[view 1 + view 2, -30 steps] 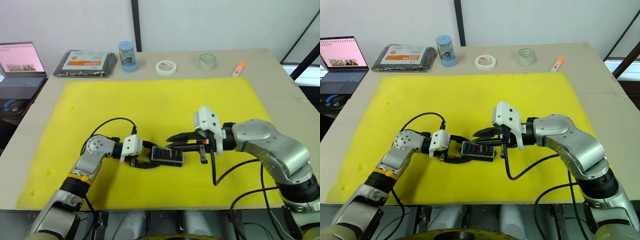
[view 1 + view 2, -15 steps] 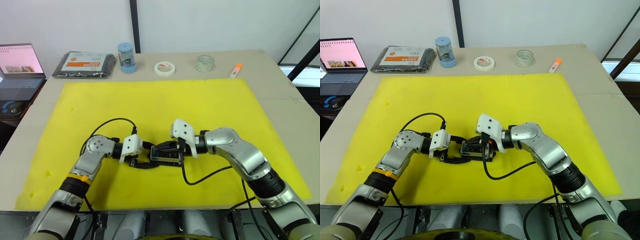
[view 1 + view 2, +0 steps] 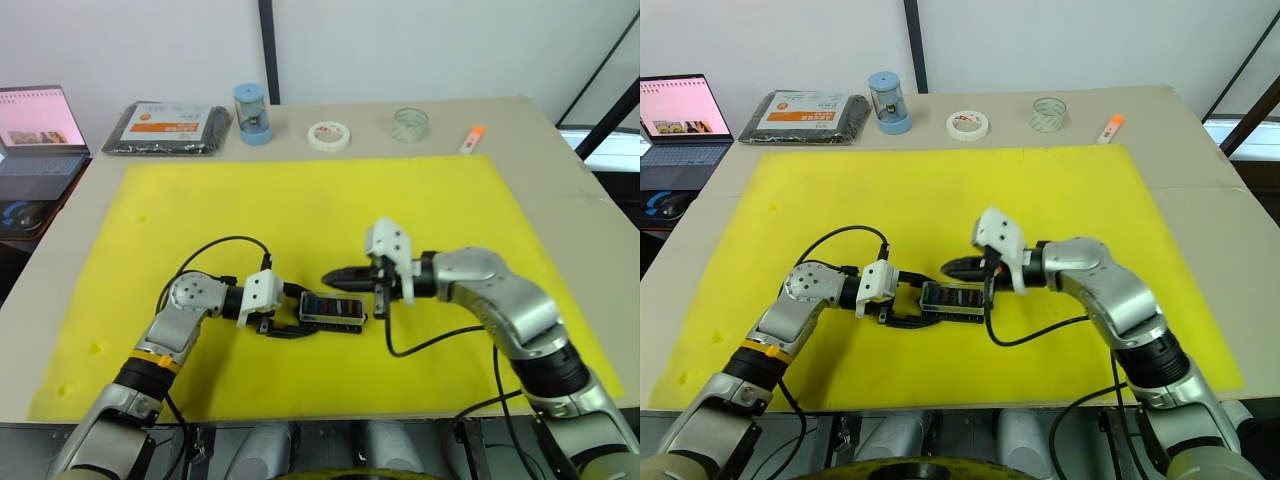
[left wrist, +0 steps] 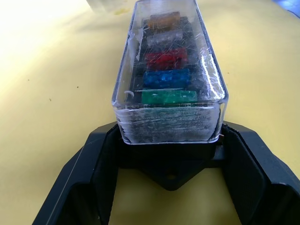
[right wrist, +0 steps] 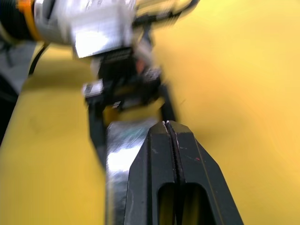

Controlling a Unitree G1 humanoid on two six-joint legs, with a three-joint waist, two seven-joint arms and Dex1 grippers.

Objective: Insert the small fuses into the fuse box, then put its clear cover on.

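Evidently the left end effector (image 4: 168, 173) was there to brace: its two black fingers (image 4: 89, 178) stood spread on either side of the near end of the fuse box (image 3: 333, 310), gripping it from both sides, so the block could not slide on the soft mat. The clear cover (image 4: 171, 70) sat over the box, and through it the small fuses (image 4: 166, 77) showed seated in a row, green nearest, then blue, red, pale clear and amber. I could not tell whether the cover was fully snapped down.

The right end effector (image 3: 338, 279) was clenched on nothing, fingertips pressed together into a single blunt point. It hung just above and behind the far side of the box, close but apparently not touching. Closed like that it would serve as a pusher, which suits pressing a lid home; judged that way, the task looked near its end.

Box and both arms rested near the middle front of a yellow foam mat (image 3: 300, 200), which covered most of the desk (image 3: 560, 170). Along the desk's far edge, well apart from the work, lay a black flat packet (image 3: 170, 127) with an orange label, a blue-capped jar (image 3: 252, 113), a white tape roll (image 3: 330, 135), a clear tape roll (image 3: 409, 125) and a small orange-tipped item (image 3: 471, 140). A laptop (image 3: 38, 130) stood open off to the left, before a pale wall.
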